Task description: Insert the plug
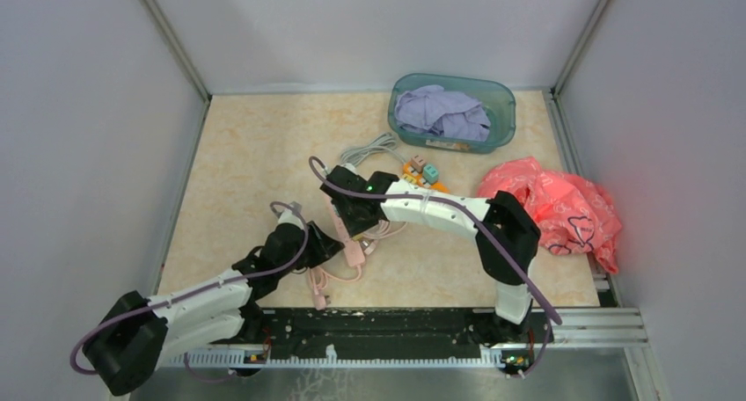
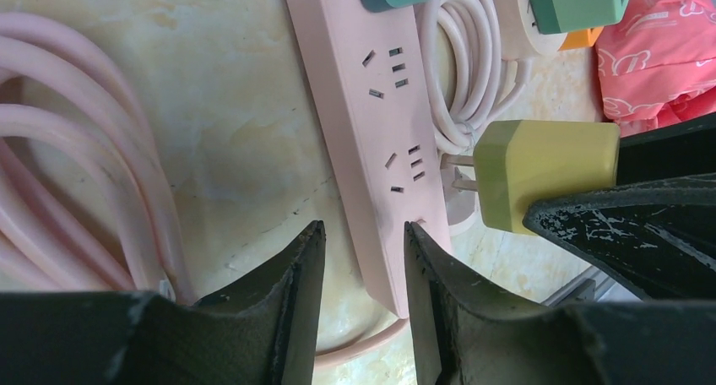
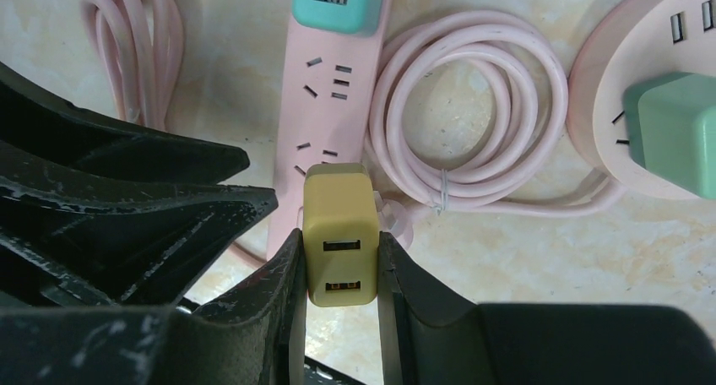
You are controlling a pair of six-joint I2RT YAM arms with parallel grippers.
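On the beige table [image 1: 246,155] I see the pink power strip [image 3: 338,106] lying flat between both arms, with a coil of pink cable [image 3: 545,106] just beside it. My left gripper [image 2: 361,241] hangs over the cord end of the strip with its jaws a little apart and nothing between them, though I cannot tell if one finger touches the strip. My right gripper [image 3: 340,271] is clenched on the yellow plug [image 3: 340,208], held close above the strip's nearest socket, its two prongs [image 2: 456,172] not yet in the holes.
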